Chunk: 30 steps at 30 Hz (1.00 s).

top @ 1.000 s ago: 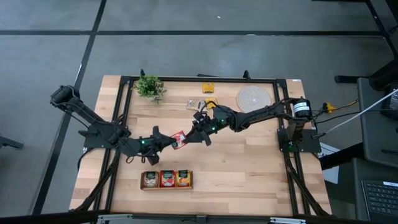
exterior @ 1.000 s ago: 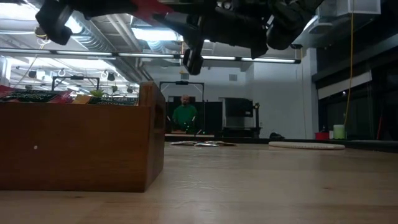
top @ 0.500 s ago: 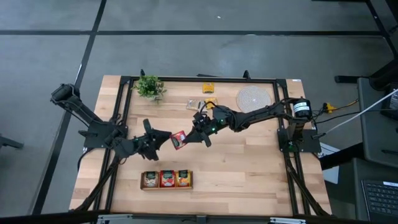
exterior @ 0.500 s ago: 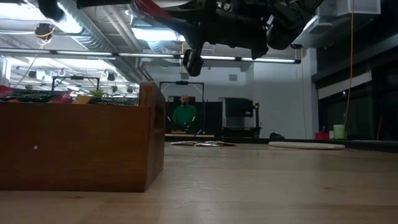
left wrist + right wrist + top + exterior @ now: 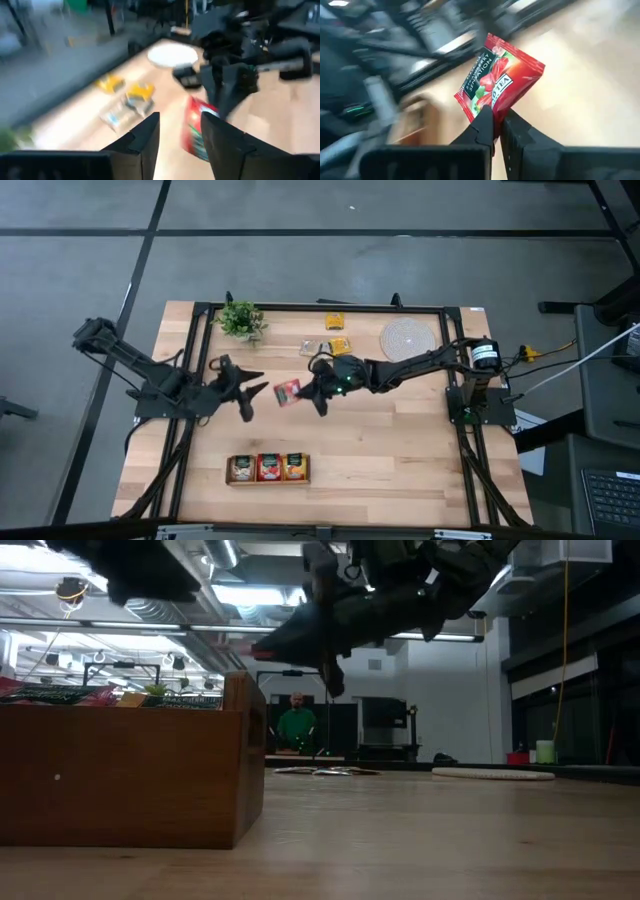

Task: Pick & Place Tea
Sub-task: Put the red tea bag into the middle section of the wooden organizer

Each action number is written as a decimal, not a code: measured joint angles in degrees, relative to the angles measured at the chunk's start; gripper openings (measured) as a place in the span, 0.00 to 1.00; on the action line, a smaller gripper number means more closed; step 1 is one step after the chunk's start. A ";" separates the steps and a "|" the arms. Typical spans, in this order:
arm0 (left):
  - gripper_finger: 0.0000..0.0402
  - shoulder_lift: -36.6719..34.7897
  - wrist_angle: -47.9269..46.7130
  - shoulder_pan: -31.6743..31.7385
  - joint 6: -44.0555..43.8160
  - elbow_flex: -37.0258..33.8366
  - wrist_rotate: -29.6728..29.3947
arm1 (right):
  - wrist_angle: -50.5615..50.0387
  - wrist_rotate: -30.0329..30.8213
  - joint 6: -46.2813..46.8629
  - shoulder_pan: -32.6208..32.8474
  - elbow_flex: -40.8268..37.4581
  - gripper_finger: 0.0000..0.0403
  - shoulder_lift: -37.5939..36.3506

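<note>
Above the middle of the pale wooden table (image 5: 400, 430), the right gripper (image 5: 304, 391) pinches 1 flat red paper tea sachet (image 5: 288, 391) by its edge, the left gripper (image 5: 257, 390), fingers apart, just beside it, seemingly for a handover.

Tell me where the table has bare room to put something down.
Bare wood lies between the wooden tray and the table's right edge. Crowded: the far edge, with the plant, loose sachets and woven mat, and the middle, where both grippers meet.
</note>
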 joint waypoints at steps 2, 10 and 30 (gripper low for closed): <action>0.37 -1.08 -2.33 2.66 -6.26 0.01 5.10 | -0.22 8.54 -3.56 1.04 0.00 0.05 0.00; 0.44 -0.99 -3.04 10.83 -9.35 0.02 14.65 | 3.63 28.80 -17.13 5.25 0.00 0.05 0.00; 0.44 2.93 9.32 16.56 3.66 0.09 21.24 | 14.33 29.85 -23.26 6.06 0.04 0.05 0.00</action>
